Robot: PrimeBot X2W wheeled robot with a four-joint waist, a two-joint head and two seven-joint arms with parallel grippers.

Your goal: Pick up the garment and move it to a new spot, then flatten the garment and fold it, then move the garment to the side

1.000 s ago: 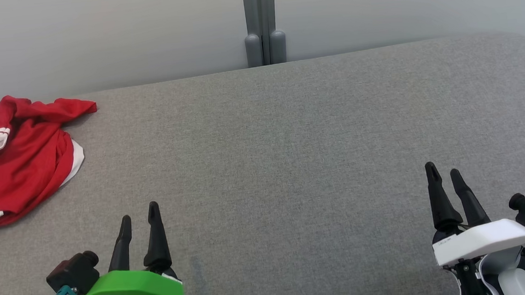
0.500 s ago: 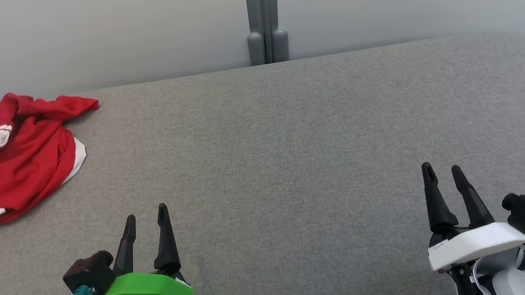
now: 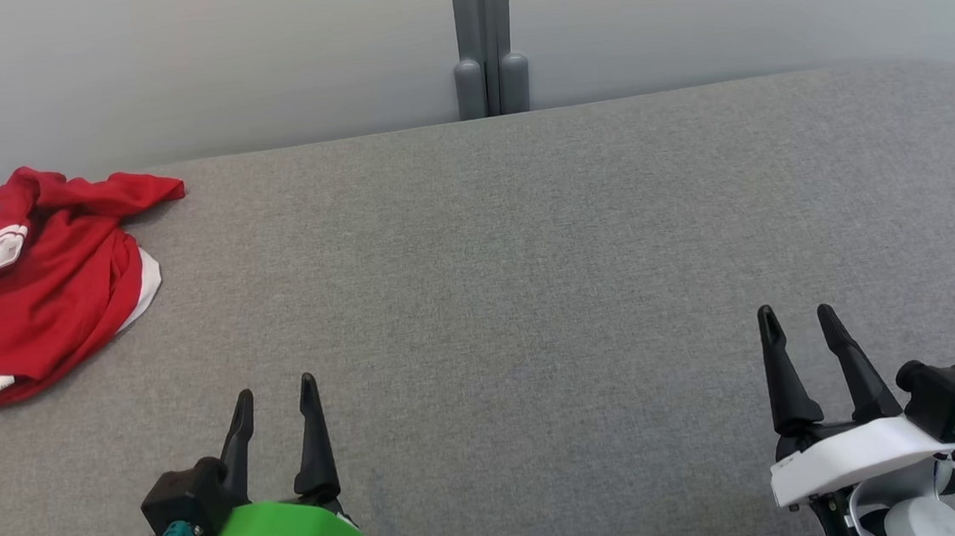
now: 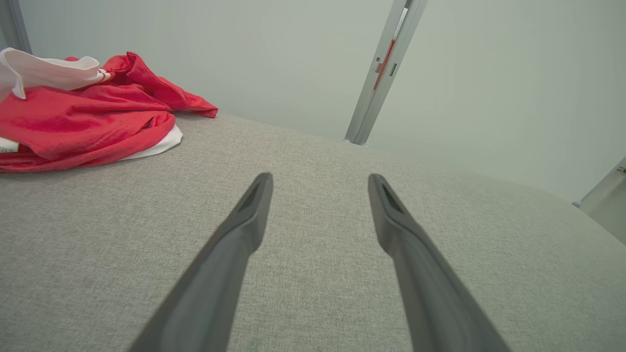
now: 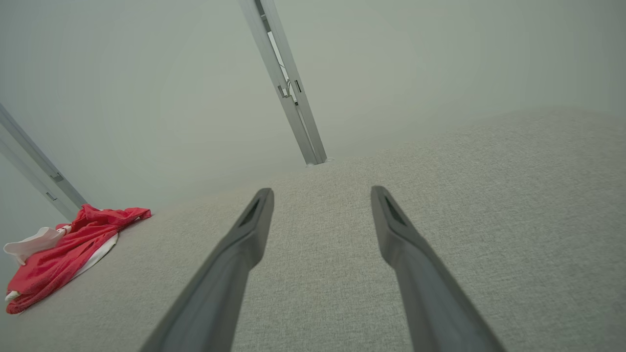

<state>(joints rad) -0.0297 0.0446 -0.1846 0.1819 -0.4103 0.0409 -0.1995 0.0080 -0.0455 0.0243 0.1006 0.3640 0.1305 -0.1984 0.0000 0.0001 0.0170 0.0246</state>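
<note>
Well, the crumpled red-and-white fabric garment (image 3: 36, 286) lies in a heap at the far left corner of the grey fabric-covered table (image 3: 528, 255), with one red flap trailing right along the far edge. Both arms hang at the near side, the green-capped left end effector (image 3: 275, 385) and the white-capped right end effector (image 3: 794, 309). Each has its fingers spread wide with nothing between them. The pickup looks not yet begun. To do it well, I'd send the left one far and left, bring it down over the thick middle of the heap rather than the thin flap, pinch several layers, and lift clear before carrying.
</note>
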